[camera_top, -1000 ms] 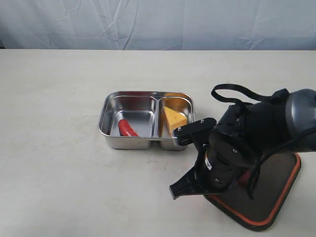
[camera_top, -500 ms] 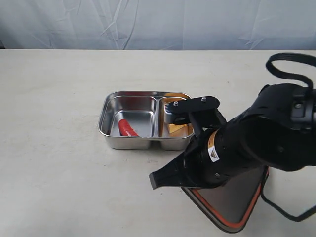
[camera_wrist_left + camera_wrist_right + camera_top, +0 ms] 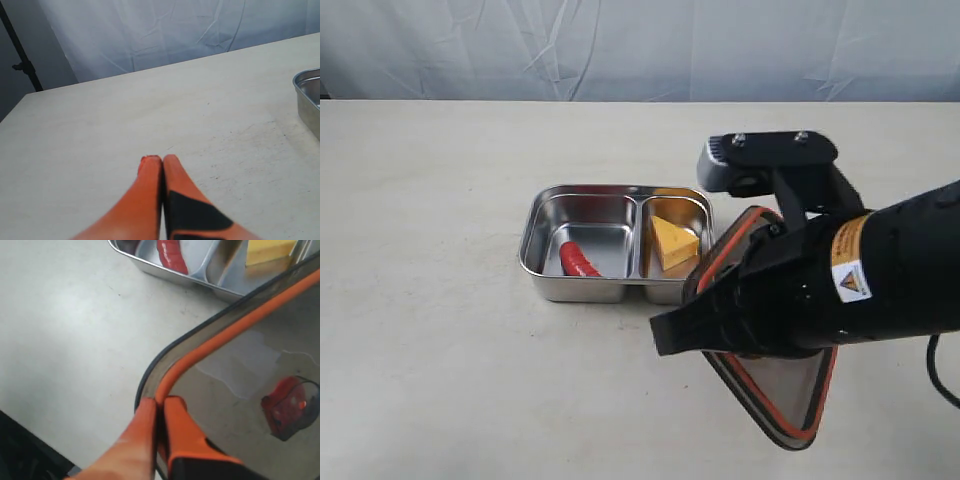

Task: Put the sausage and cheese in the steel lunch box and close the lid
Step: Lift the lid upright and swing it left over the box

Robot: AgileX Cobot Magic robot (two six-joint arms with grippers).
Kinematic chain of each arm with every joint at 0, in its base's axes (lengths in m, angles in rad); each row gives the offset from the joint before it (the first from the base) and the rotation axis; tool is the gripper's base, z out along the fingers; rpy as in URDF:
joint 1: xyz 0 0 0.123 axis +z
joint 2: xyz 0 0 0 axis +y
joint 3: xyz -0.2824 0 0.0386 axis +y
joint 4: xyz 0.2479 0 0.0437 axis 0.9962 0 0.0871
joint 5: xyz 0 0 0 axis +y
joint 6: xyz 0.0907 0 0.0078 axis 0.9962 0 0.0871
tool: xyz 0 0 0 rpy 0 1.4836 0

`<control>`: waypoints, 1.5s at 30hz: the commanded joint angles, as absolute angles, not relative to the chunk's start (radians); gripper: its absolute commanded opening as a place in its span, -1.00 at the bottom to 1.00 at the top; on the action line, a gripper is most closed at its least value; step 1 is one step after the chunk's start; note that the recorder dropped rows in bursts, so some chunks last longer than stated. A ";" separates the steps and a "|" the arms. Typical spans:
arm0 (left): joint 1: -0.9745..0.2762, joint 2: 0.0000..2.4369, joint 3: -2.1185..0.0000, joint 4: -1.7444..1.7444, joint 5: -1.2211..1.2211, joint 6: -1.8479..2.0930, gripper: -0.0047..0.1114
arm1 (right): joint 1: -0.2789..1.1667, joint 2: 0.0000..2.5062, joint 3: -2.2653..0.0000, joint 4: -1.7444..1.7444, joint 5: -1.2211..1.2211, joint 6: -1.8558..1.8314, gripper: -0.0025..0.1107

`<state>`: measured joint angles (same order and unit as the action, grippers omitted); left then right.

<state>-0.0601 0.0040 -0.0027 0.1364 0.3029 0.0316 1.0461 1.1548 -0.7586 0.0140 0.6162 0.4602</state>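
The steel lunch box (image 3: 533,232) stands open mid-table. The red sausage (image 3: 579,260) lies in its larger left compartment and the yellow cheese (image 3: 674,242) in the smaller right one. My right gripper (image 3: 160,403) is shut on the lid's orange-sealed edge. The dark lid (image 3: 778,396) hangs tilted off the table, just right of and in front of the box, mostly hidden by my right arm. In the right wrist view the lid (image 3: 240,365), its red valve (image 3: 287,408), the sausage (image 3: 171,254) and the cheese (image 3: 267,250) show. My left gripper (image 3: 162,159) is shut on nothing above bare table.
The bulky black right arm (image 3: 840,280) covers the table's right front part. A corner of the lunch box (image 3: 307,92) shows at the edge of the left wrist view. A wrinkled pale backdrop (image 3: 640,45) runs along the table's far edge.
My right arm has lifted the lid off the table at the front right, tilted it up, and carried it left and back toward the box. Box, sausage and cheese stayed put.
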 commanded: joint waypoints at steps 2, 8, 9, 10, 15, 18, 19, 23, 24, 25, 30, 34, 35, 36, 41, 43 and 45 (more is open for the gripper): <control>-0.067 0.000 0.000 0.135 0.291 0.029 -0.92 | 1.048 1.013 -0.754 0.084 0.624 0.358 -0.97; -0.067 0.000 0.000 0.000 0.116 -0.048 -0.92 | 1.048 0.956 -0.754 0.322 0.624 0.123 -0.97; -0.067 0.000 0.000 -0.124 0.066 -0.098 -0.92 | 1.048 0.950 -0.754 0.327 0.626 0.119 -0.97; -0.067 0.000 0.000 -0.354 0.015 -0.154 -0.92 | 1.048 0.943 -0.754 0.331 0.626 0.117 -0.97; -0.067 0.000 0.000 -0.567 -0.075 -0.154 -0.92 | 1.048 0.910 -0.754 0.401 0.614 0.051 -0.97; -0.067 0.000 0.000 -0.575 -0.112 -0.159 -0.92 | 1.048 0.879 -0.754 0.475 0.599 -0.006 -0.97; -0.067 0.000 0.000 -0.587 -0.100 -0.177 -0.92 | 1.048 0.872 -0.754 0.506 0.594 -0.026 -0.97; -0.067 0.000 0.000 -0.719 0.146 -0.338 -0.92 | 1.048 0.835 -0.754 0.634 0.581 -0.133 -0.97; -0.067 0.000 0.000 -0.763 0.229 -0.341 -0.92 | 1.048 0.827 -0.754 0.670 0.575 -0.163 -0.97; -0.067 0.000 0.000 -0.796 0.293 -0.335 -0.92 | 1.048 0.823 -0.754 0.701 0.571 -0.190 -0.97; -0.067 0.000 0.000 -0.907 0.477 -0.330 -0.92 | 1.048 0.813 -0.754 0.852 0.565 -0.333 -0.97; -0.067 0.000 0.000 -0.994 0.504 -0.254 -0.92 | 1.048 0.813 -0.754 0.978 0.553 -0.452 -0.97; -0.067 0.000 0.000 -1.037 0.502 -0.203 -0.92 | 1.048 0.813 -0.754 1.016 0.549 -0.485 -0.97; -0.067 0.000 0.000 -1.074 0.504 -0.166 -0.92 | 1.048 0.813 -0.754 1.038 0.546 -0.505 -0.97; -0.067 0.000 -0.014 -1.478 0.541 0.182 -0.92 | 1.048 0.813 -0.754 1.088 0.541 -0.550 -0.97; -0.067 0.000 -0.025 -1.641 0.576 0.384 -0.92 | 1.048 0.813 -0.754 1.088 0.533 -0.550 -0.97; -0.067 0.000 -0.038 -1.744 0.614 0.519 -0.92 | 1.048 0.813 -0.754 1.088 0.515 -0.552 -0.97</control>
